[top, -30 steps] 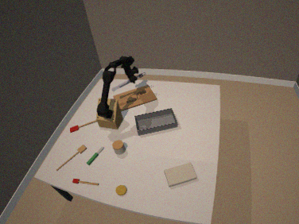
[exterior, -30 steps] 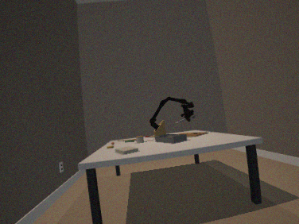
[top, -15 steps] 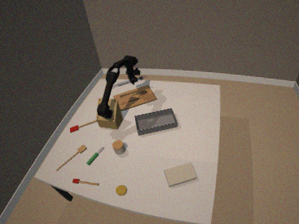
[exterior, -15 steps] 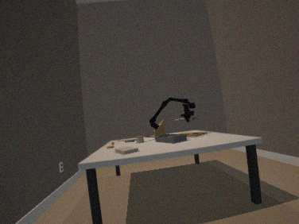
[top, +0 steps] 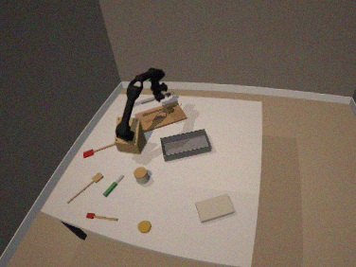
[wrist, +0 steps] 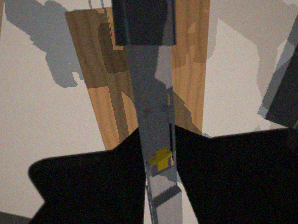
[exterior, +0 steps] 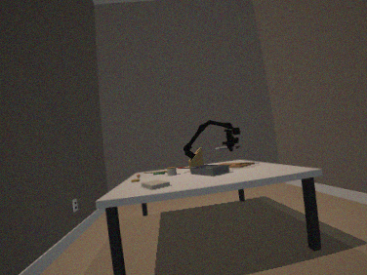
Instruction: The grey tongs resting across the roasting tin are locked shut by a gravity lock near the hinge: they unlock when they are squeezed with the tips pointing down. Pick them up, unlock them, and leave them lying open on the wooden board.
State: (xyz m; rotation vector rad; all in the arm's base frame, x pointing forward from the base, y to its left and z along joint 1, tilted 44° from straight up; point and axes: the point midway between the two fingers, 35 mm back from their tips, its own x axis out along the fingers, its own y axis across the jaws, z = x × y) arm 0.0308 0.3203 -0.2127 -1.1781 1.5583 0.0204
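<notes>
My gripper [top: 164, 97] [exterior: 230, 147] [wrist: 154, 126] points down and is shut on the grey tongs [top: 146, 100] [exterior: 221, 147] [wrist: 155, 100]. It holds them in the air, roughly level, above the wooden board [top: 180, 116] [exterior: 249, 164] [wrist: 193, 100]. In the wrist view the tongs run lengthwise between the black fingers, their arms close together, with a yellow piece [wrist: 161, 160] between the fingers. A dark block covers their upper end there. Whether the lock is on cannot be told. The board lies flat on the table with shadows across it.
The grey roasting tin [top: 188, 153] [exterior: 209, 171] stands beside the board, with no tongs on it. Farther off are a round can [top: 141, 176], a green-handled tool [top: 110, 189], red-headed tools [top: 88, 153] [top: 90, 216], a wooden spatula [top: 97, 177], a yellow disc [top: 144, 226] and a beige block [top: 215, 208].
</notes>
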